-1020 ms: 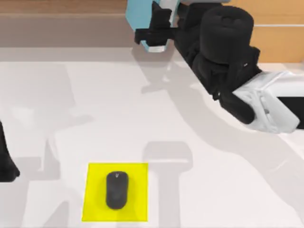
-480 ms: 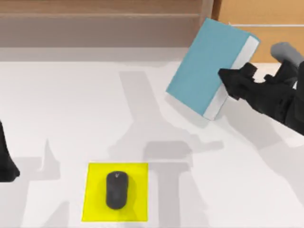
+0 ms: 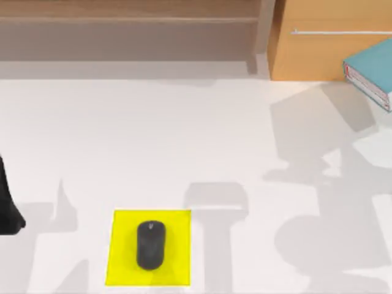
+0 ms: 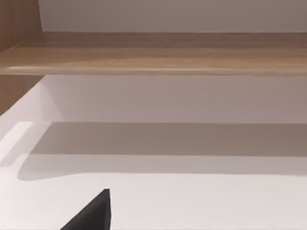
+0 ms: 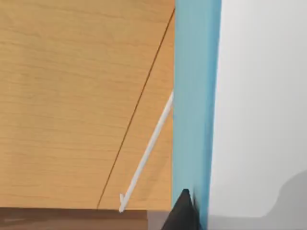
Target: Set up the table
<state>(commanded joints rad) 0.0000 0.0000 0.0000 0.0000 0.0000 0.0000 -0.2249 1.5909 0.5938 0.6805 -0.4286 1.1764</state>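
The left arm (image 3: 7, 208) sits parked at the table's (image 3: 184, 141) left edge; I cannot tell its grip. A mouse (image 3: 150, 244) lies on a yellow pad (image 3: 122, 269) near the front edge, long axis front to back. At the right edge, before the cabinet (image 3: 318, 52), a blue book (image 3: 373, 70) stands close against the right gripper (image 5: 182, 211); whether it is grasped I cannot tell. The right arm is nearer.

We see one big flat white table (image 3: 184, 141), one square yellow mat (image 3: 119, 248), one dark grey computer mouse (image 3: 150, 245), one light blue book (image 3: 373, 67), one light-brown wooden shelf (image 3: 122, 27) and one orange-brown wooden cabinet (image 3: 312, 55).
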